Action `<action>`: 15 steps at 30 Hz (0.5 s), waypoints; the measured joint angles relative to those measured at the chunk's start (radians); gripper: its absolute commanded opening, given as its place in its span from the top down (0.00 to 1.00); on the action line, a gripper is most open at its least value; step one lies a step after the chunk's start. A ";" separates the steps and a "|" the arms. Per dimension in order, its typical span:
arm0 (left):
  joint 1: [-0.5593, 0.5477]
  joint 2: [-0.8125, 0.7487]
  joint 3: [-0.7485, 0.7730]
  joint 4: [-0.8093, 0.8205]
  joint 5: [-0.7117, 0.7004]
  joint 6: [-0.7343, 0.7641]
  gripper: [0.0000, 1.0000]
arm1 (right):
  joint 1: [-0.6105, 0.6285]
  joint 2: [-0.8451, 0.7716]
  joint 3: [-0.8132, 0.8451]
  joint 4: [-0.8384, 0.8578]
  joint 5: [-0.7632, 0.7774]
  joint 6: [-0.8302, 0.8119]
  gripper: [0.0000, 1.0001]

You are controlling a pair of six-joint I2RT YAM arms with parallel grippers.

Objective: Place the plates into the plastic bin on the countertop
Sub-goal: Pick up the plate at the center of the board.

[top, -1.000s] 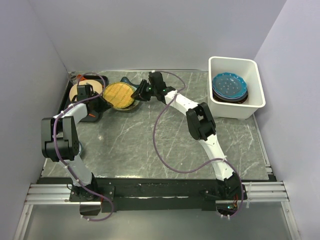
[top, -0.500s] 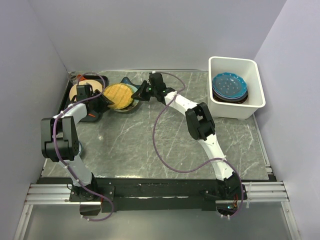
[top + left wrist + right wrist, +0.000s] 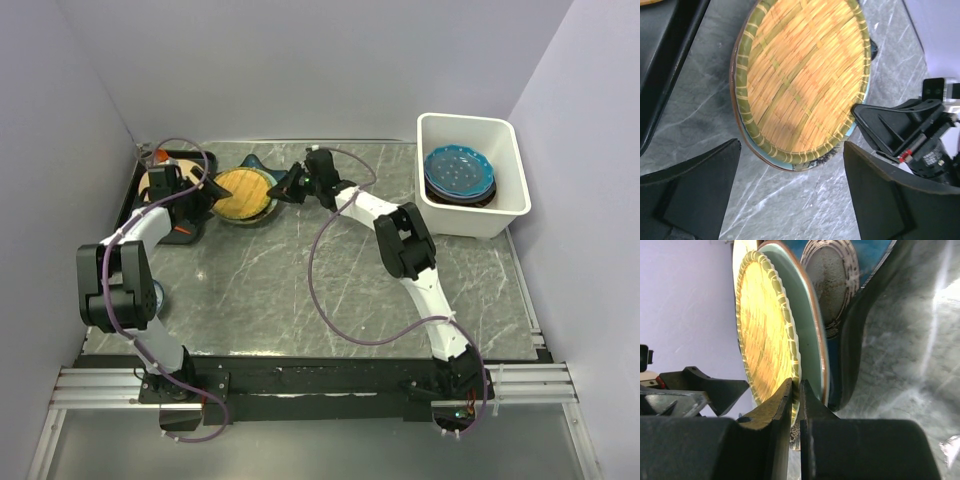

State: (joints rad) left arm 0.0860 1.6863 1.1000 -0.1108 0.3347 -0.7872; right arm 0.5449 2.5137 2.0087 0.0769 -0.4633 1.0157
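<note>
Lilac walls close round a dark veined worktop [image 3: 290,280], and I take the white bin [image 3: 470,222] in its far right corner as my mark. Well to the left of the bin lies a black tray [image 3: 660,75]. Between tray and bin, nearer the tray, sits a small stack of plates. The top one is a yellow woven plate [image 3: 240,192], and my right pincer [image 3: 796,390], reaching from the bin side, pinches its rim. One finger has slipped between it and the teal plate [image 3: 807,315] beneath, I judge so that only this one comes away. My left pincer [image 3: 790,190], on the side away from the bin, stands spread and grips nothing. A blue dotted plate [image 3: 458,170] already lies in the bin.
</note>
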 measured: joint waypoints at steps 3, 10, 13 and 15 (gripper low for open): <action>0.000 -0.020 0.000 -0.003 -0.004 0.000 0.07 | -0.010 -0.010 -0.031 0.032 -0.010 0.016 0.97; 0.000 -0.075 0.000 -0.005 -0.023 0.000 0.05 | -0.027 -0.033 -0.087 0.095 -0.026 0.040 0.98; 0.001 -0.093 0.000 -0.006 -0.027 0.000 0.03 | -0.028 -0.038 -0.099 0.112 -0.029 0.049 0.98; 0.001 -0.103 0.000 -0.006 -0.028 0.001 0.02 | -0.028 -0.043 -0.103 0.119 -0.032 0.056 0.98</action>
State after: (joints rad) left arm 0.0868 1.5837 1.0996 -0.1173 0.3069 -0.7860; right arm 0.5167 2.4706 1.9053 0.1955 -0.4953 1.0718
